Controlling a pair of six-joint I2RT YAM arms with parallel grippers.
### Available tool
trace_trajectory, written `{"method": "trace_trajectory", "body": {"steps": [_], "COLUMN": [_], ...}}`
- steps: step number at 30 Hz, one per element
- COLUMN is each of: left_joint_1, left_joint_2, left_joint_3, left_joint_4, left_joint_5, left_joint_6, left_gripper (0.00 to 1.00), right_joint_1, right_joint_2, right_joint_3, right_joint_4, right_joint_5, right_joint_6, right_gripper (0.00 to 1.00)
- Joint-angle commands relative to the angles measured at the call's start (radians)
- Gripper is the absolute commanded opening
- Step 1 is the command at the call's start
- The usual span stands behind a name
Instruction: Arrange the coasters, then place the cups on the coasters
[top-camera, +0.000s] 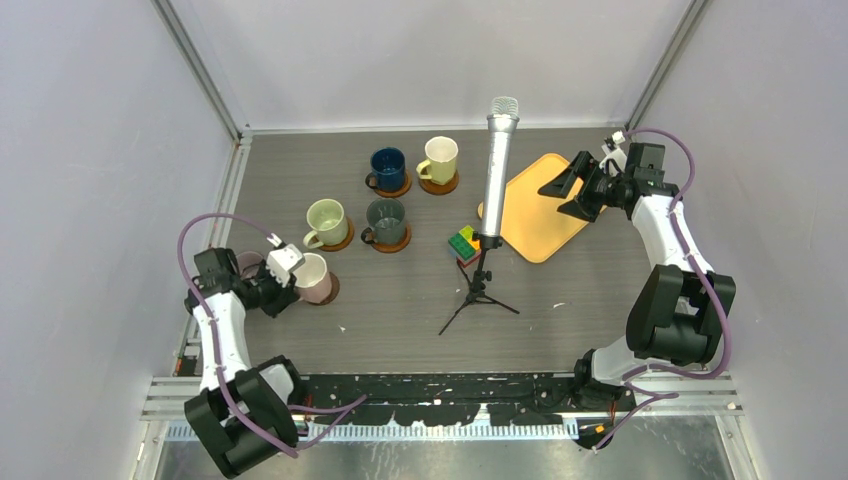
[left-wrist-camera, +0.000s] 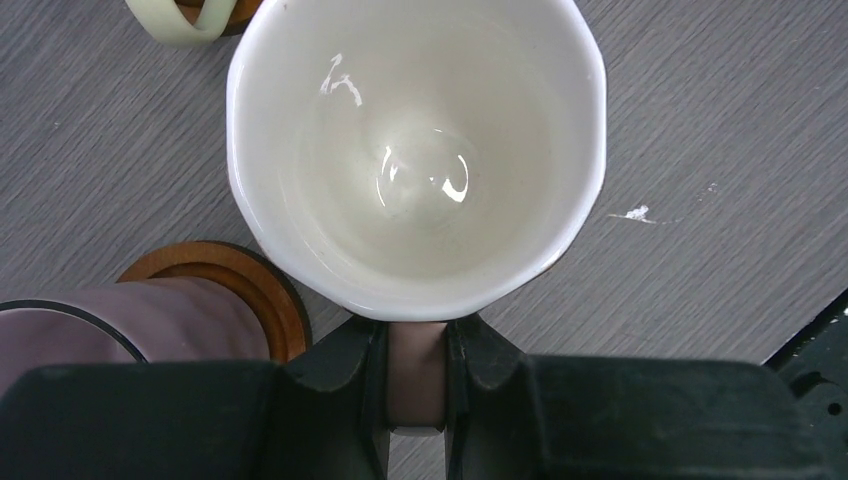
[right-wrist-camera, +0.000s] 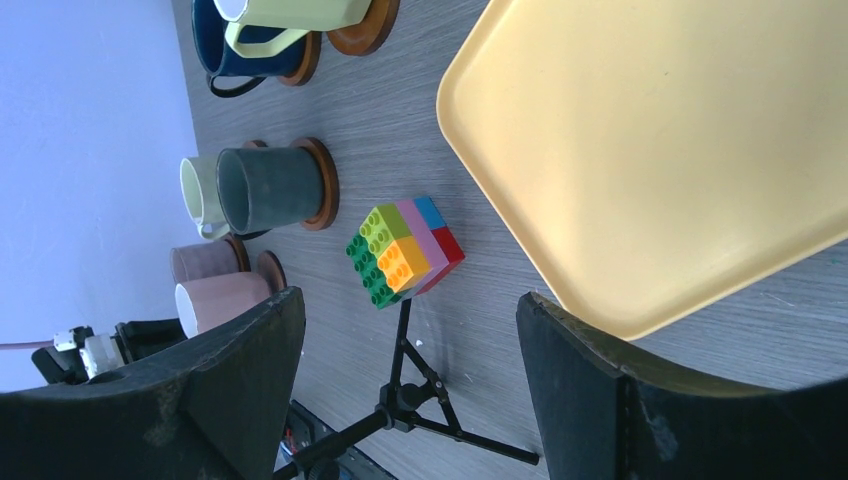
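Note:
My left gripper (left-wrist-camera: 416, 345) is shut on the handle (left-wrist-camera: 416, 380) of the pink cup with a white inside (left-wrist-camera: 415, 150). That pink cup (top-camera: 313, 277) stands over a darker coaster (top-camera: 331, 292) at the left. Beside it, the mauve cup (left-wrist-camera: 120, 320) sits on an orange-brown coaster (left-wrist-camera: 255, 290). The dark blue cup (top-camera: 388, 168), cream-yellow cup (top-camera: 440, 158), pale green cup (top-camera: 326, 221) and grey-green cup (top-camera: 386, 221) each stand on a coaster. My right gripper (top-camera: 577, 190) hangs open over the tray with nothing between its fingers.
A silver microphone (top-camera: 498, 170) on a black tripod (top-camera: 478, 295) stands mid-table. A block of coloured bricks (top-camera: 462, 244) lies beside it, next to the yellow tray (top-camera: 530, 225). In the right wrist view the bricks (right-wrist-camera: 405, 250) and tray (right-wrist-camera: 660, 150) lie below the open fingers.

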Motion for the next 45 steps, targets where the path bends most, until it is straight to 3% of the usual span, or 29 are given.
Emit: {"method": "trace_trajectory", "body": {"steps": [1,20,35,45], "left_joint_1": [0.004,-0.006,-0.006,-0.006], "left_joint_2": [0.012,0.083,0.023,0.015], "left_joint_3": [0.000,-0.046,-0.023,0.021], "left_joint_4": [0.112,0.179,0.101,-0.012], "left_joint_5": [0.059,0.034,0.000,-0.005], "left_joint_6": [-0.001,0.028,0.082,0.131], "left_gripper": [0.00,0.01,0.36,0.69], "right_joint_1": [-0.001,-0.002,-0.001,-0.002], "right_joint_2": [-0.018,-0.003,-0.003,-0.006], "right_joint_3": [-0.004,-0.005,-0.004,-0.002], "right_joint_4": [0.016,0.017,0.015,0.015], "right_joint_5": [-0.002,-0.004,-0.007,-0.011], "right_joint_6": [-0.017,-0.017,-0.014,-0.012], "right_gripper": [0.82,0.82,0.82,0.82]}}
